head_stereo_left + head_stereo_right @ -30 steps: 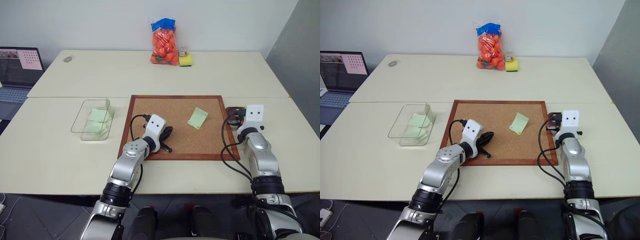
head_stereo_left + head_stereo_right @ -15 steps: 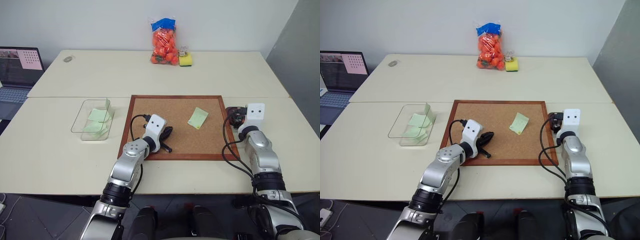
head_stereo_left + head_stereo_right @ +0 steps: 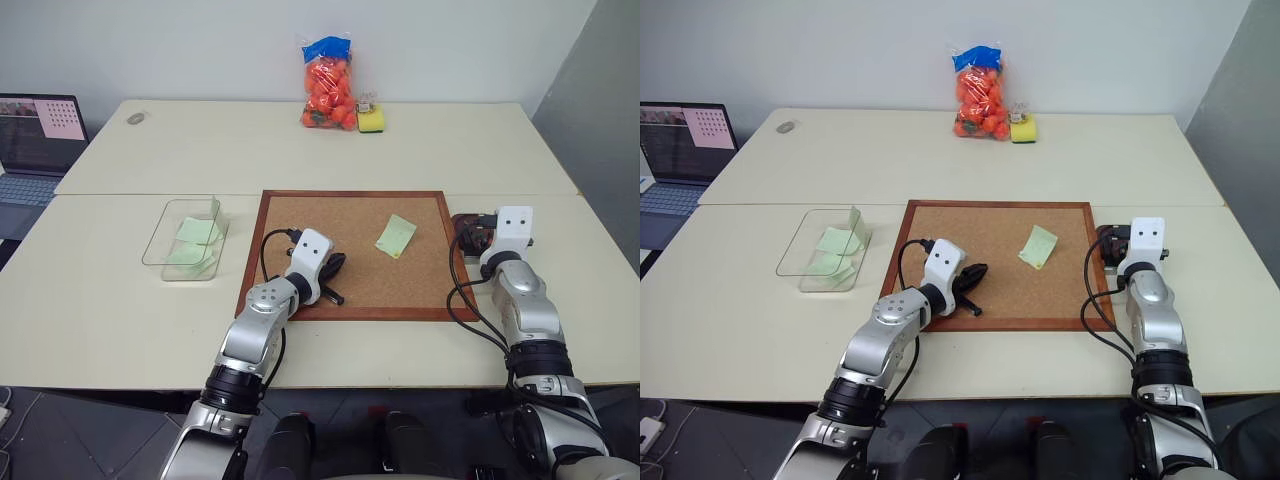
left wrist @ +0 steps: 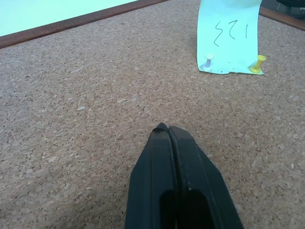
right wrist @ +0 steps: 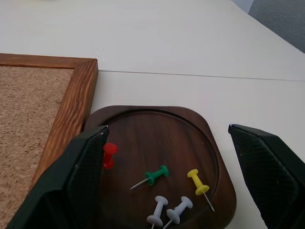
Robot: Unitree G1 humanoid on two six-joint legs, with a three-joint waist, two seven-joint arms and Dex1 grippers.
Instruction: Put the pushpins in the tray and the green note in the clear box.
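The right gripper (image 5: 167, 186) had just opened wide over the tray (image 5: 209, 143), and the red pin (image 5: 109, 155) sat by its left finger. The left gripper (image 4: 177, 138) stayed shut on the corkboard (image 3: 350, 240). The green note (image 3: 396, 236) was still pinned there, so its pins must come out next.

The tray (image 5: 157, 143) is a dark brown wooden dish with rounded corners, lying flat directly under the right gripper (image 5: 169, 183), between its widely parted fingers. In it lie five pushpins: a red pin (image 5: 109, 154) right against the left finger (image 5: 86, 176), a green pin (image 5: 153, 176) on its side near the middle, a yellow pin (image 5: 198, 182) beside it, and two white pins (image 5: 167, 213) close together nearest the wrist.

The green note (image 4: 228, 36), a pale slip with handwriting, lies flat ahead of the left gripper (image 4: 167, 131), well apart from its closed tips. A white pushpin (image 4: 208, 61) and a yellow pushpin (image 4: 259, 63) stand at its two nearer corners.

The clear box (image 3: 186, 238) sits to the left of the left gripper, holding pale green slips.
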